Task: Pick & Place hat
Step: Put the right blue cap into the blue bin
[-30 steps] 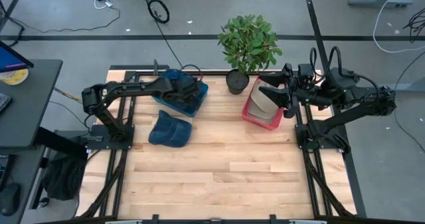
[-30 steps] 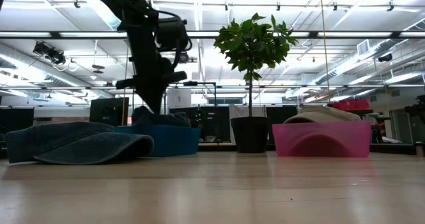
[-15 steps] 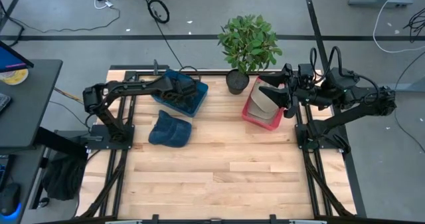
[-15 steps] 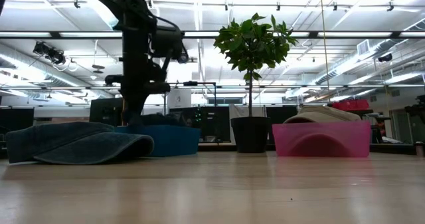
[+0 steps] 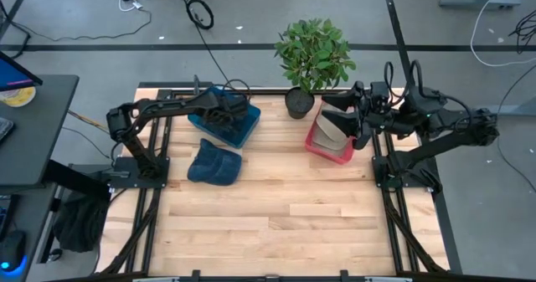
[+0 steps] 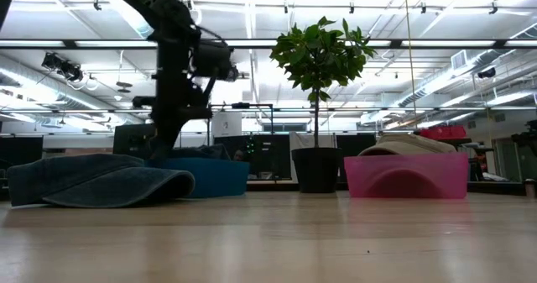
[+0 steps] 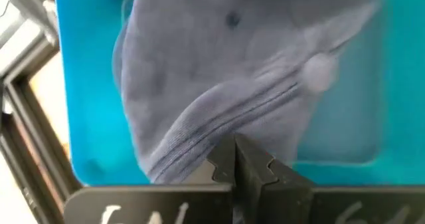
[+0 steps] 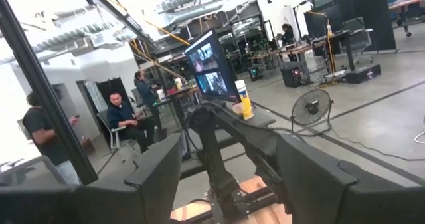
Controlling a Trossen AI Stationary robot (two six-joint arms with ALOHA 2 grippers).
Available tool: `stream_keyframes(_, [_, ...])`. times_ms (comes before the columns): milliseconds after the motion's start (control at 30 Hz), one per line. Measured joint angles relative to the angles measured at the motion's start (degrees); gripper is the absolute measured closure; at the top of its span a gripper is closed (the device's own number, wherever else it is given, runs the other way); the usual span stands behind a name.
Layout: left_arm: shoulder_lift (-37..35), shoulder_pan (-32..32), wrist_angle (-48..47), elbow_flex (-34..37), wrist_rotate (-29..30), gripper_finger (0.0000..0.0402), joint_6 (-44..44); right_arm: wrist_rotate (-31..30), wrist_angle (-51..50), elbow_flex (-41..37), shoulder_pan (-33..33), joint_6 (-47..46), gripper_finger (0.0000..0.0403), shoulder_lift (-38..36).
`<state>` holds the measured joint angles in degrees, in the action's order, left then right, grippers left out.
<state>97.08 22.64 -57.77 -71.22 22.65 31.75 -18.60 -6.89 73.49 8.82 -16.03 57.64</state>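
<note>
While the left gripper (image 5: 226,113) sits down in the blue bin (image 5: 249,125) at about 11 o'clock on the counter (image 5: 285,215), its jaws are closed tight on nothing, above a grey-blue hat (image 7: 226,84) lying in that bin. A second, dark blue hat (image 5: 214,163) lies on the counter just at 6 o'clock of the bin. The right gripper (image 5: 343,119) hovers over the pink bin (image 5: 322,146) at 1 o'clock, jaws spread wide and holding nothing; a tan hat (image 5: 332,128) rests inside. A potted plant (image 5: 311,58) stands between the bins.

I see a dark blue hat (image 5: 214,162) on the light wood surface (image 5: 276,215), and a grey-blue hat (image 7: 226,71) in the bright blue bin (image 5: 243,130). A beige hat (image 5: 332,126) fills the pink bin (image 5: 316,143), beside a green plant (image 5: 314,52) in a black pot (image 5: 298,104).
</note>
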Motion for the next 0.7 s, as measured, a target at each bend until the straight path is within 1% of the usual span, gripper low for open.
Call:
stream_keyframes(133, [-0.33, -2.09, 0.35, -5.37, 0.33, 0.0399, 0.56, 0.03, 0.14, 0.0, -0.02, 0.01, 0.0154, 0.44])
stream_keyframes(200, [-0.36, -3.09, 0.79, -7.6, 1.97, 0.0399, 0.6, 0.03, -0.22, 0.0, -0.02, 0.32, 0.0154, 0.56])
stream_keyframes(300, [-0.44, -4.2, 2.04, -8.73, 6.35, 0.0399, 0.61, 0.03, 0.07, 0.0, -0.02, 0.44, 0.0154, 0.49])
stream_keyframes(367, [-0.39, -4.04, 2.69, -8.7, 7.17, 0.0399, 0.56, 0.03, 0.05, 0.0, -0.02, 0.44, 0.0154, 0.49])
stream_keyframes(467, [0.49, -2.89, 2.88, -8.7, 6.44, 0.0399, 0.48, 0.03, 0.01, 0.0, -0.02, 0.44, 0.0154, 0.51])
stream_keyframes(600, [2.51, -1.29, 4.59, -8.7, 1.97, 0.0399, -1.67, 0.04, -0.08, 0.0, -0.02, 0.38, 0.0154, 0.5])
stream_keyframes(700, [4.59, -0.88, 4.73, -8.65, 1.39, 0.0399, -1.95, 0.03, -0.03, 0.0, -0.02, 0.35, 0.0154, 0.49])
